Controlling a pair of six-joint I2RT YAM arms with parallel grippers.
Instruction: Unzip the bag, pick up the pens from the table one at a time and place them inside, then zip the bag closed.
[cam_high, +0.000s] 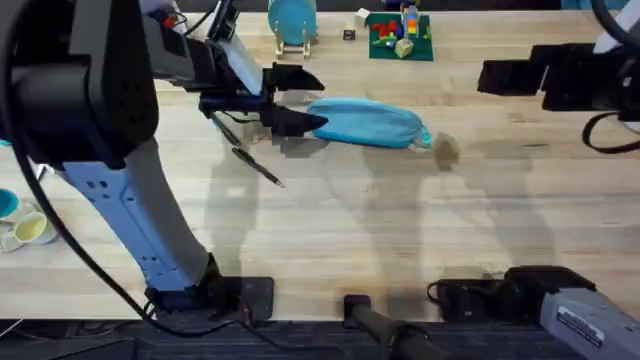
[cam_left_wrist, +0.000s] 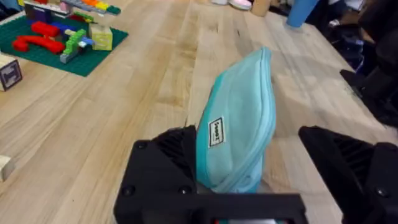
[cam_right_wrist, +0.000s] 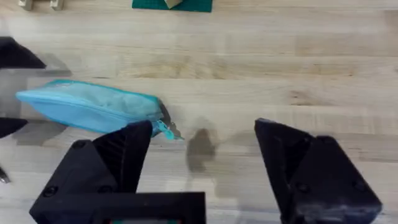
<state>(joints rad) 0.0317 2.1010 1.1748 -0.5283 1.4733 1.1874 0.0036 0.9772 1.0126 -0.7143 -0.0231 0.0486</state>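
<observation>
My left claw (cam_high: 292, 98) hangs spread wide at the left end of the bag (cam_high: 368, 122), one finger on the far side of that end and one on the near side. In my left wrist view one finger (cam_left_wrist: 163, 167) is beside the bag near a small white label (cam_left_wrist: 216, 132), while the other stands apart from the bag; nothing is clamped between them. The bag lies flat on the surface (cam_high: 400, 220), long axis running left to right, its pale zipper pull (cam_right_wrist: 172, 130) sticking out at the right end.

My right claw (cam_high: 500, 77) hovers over the surface to the right of the bag, well apart from it, fingers spread wide and empty.

Two dark pens lie just left of the bag and nearer to me: one pen (cam_high: 258, 166) slants on open wood, the other pen (cam_high: 228, 129) sits partly under my left claw. At the far edge stand a green brick plate (cam_high: 400, 38) and a blue disc on a wooden stand (cam_high: 292, 22).
</observation>
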